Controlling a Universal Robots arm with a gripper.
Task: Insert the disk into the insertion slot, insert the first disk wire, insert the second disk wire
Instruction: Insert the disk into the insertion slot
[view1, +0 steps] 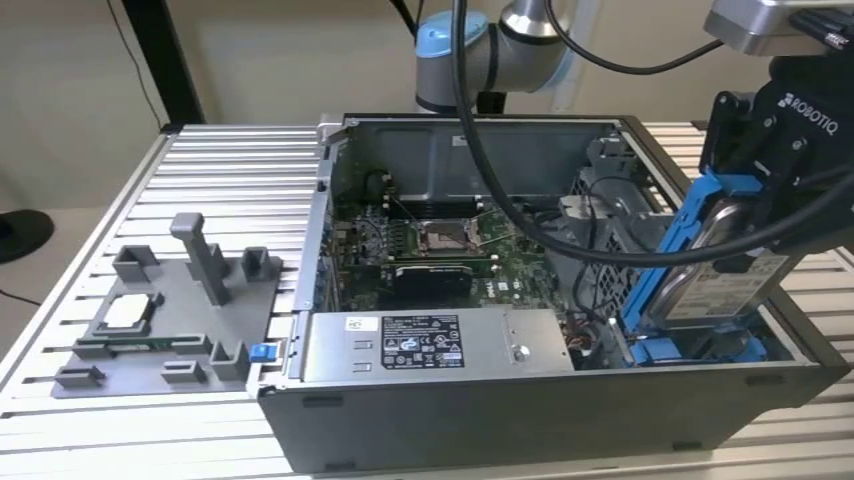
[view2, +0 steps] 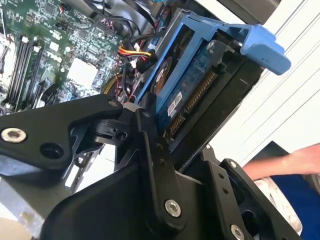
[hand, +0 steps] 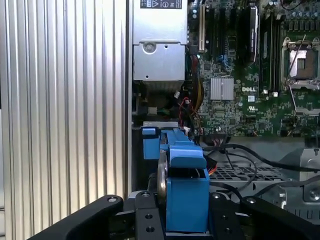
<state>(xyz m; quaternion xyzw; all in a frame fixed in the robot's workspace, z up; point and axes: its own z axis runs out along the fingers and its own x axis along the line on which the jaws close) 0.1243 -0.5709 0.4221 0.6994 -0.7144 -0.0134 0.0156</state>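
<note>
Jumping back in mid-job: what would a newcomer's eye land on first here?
The bright blue-framed disk, clamped tilted in the pincer, hangs at the insertion slot on the exterior view's right. Beside it, the open computer case bares its green motherboard. A grey fixture tray sits on the slatted table at the exterior view's left.

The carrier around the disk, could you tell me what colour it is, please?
The carrier is bright blue, clearest in the exterior view.
</note>
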